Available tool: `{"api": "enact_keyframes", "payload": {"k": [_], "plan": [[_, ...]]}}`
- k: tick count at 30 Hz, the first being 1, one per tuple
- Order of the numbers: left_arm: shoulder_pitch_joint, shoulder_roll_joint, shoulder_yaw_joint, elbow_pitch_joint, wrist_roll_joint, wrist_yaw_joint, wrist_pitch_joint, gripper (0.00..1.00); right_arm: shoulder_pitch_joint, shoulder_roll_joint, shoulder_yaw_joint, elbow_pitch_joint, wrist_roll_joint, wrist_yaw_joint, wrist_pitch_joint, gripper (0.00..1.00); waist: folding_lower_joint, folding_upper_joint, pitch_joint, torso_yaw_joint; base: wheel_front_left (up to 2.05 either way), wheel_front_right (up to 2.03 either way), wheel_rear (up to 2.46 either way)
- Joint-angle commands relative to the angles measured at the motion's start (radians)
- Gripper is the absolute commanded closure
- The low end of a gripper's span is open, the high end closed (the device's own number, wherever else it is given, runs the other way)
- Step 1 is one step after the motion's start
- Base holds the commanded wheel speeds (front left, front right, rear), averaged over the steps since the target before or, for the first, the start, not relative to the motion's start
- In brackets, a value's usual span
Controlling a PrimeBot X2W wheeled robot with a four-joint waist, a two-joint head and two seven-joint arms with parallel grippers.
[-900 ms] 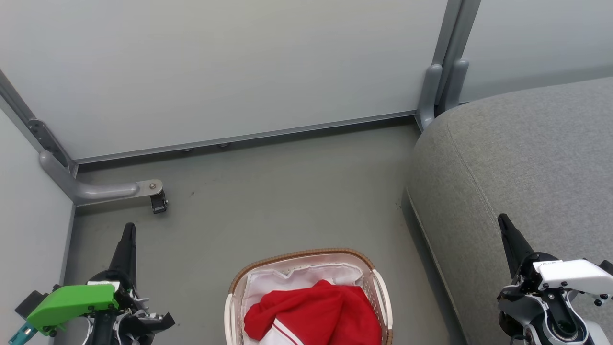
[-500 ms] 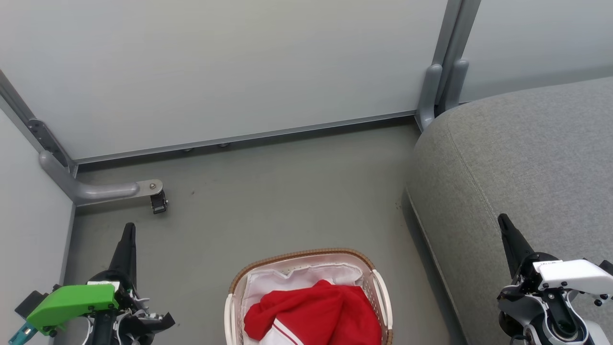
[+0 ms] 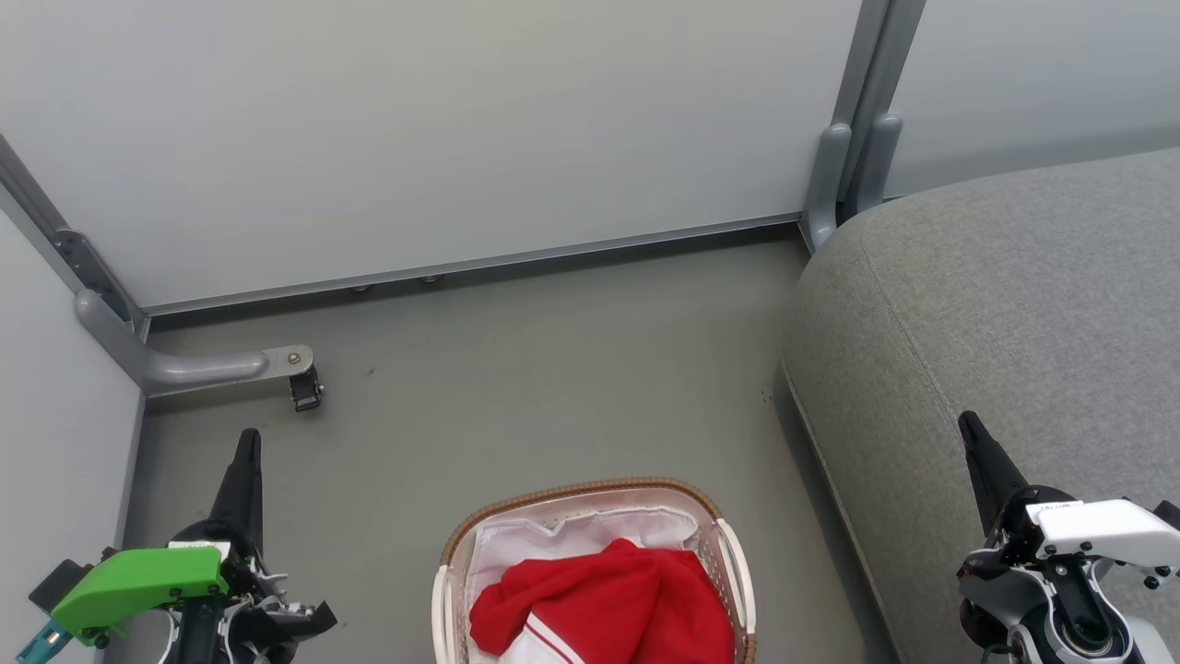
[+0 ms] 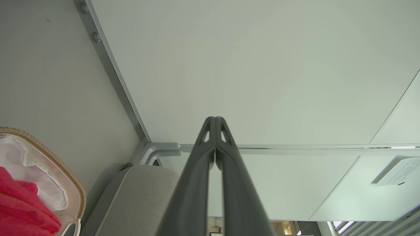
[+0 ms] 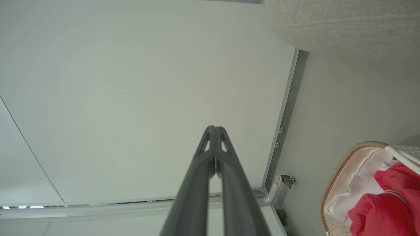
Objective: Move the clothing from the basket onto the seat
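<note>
1. Both pincers are closed right down and hold nothing; in the head view the left gripper (image 3: pixel 247 443) sits at 8 o'clock and the right gripper (image 3: pixel 973 429) at 4 o'clock, fingers pointing toward 12.
2. The clothing (image 3: pixel 608 599) lies bunched in the basket (image 3: pixel 581 487) at 6 o'clock, red folds heaped over the white liner (image 3: pixel 553 539); the seat (image 3: pixel 1014 304) spans 1 to 4 o'clock, near the basket with a strip of floor (image 3: pixel 553 369) between.
3. I judge the step in hand to be the reach; nothing is gripped yet, so I'd open the jaws on the way down, not at the cloth.
4. I'd use the right arm, being on the seat side; aim at the high red ridge mid-heap and bite a thick fold; stay off the liner, or it may come up too.
5. Lift straight up until the trailing hem clears the woven rim; a light basket could tip if the cloth snags.
6. Edges: the basket's right handle (image 3: pixel 737 563) and the seat's rounded edge (image 3: pixel 811 369) lie on the carry toward 3 o'clock; I'd pass high over both.
7. Open room: bare floor from 10 to 1 o'clock, closed off by the wall panel (image 3: pixel 415 138) at 12; a caster foot (image 3: pixel 304 387) stands ahead of the left fingers at 9 o'clock, so I'd leave that arm parked.
</note>
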Motion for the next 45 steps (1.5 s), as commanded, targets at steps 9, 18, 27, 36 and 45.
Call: {"api": "enact_keyframes", "payload": {"k": [9,18,27,36,45], "plan": [[-0.01,0.007,0.0,-0.002,0.006,-0.004,-0.003,1.0,0.011,-0.002,-0.003,-0.001,-0.003,0.001,0.004,1.0,0.0,-0.0001,0.0,0.0,0.0,0.0,0.0],[-0.01,0.007,0.0,-0.002,0.006,-0.004,-0.003,1.0,0.011,-0.002,-0.003,-0.001,-0.003,0.001,0.004,1.0,0.0,-0.0001,0.0,0.0,0.0,0.0,0.0],[0.011,-0.005,0.0,0.021,0.0,0.0,0.0,0.0,0.005,0.006,0.001,0.019,0.0,0.0,0.001,0.0,0.0,-0.0001,0.0,0.0,0.0,0.0,0.0],[0.016,-0.002,-0.023,0.039,0.037,0.001,-0.04,0.0,0.01,-0.013,0.027,0.018,-0.038,0.0,-0.038,0.0,0.0,-0.0001,0.002,0.001,0.0,0.0,0.0],[0.007,-0.003,-0.02,0.042,0.196,0.0,-0.081,0.0,-0.001,-0.035,0.045,0.008,-0.181,0.0,-0.08,0.0,0.0,-0.0001,0.006,0.001,0.0,0.0,0.0]]}}
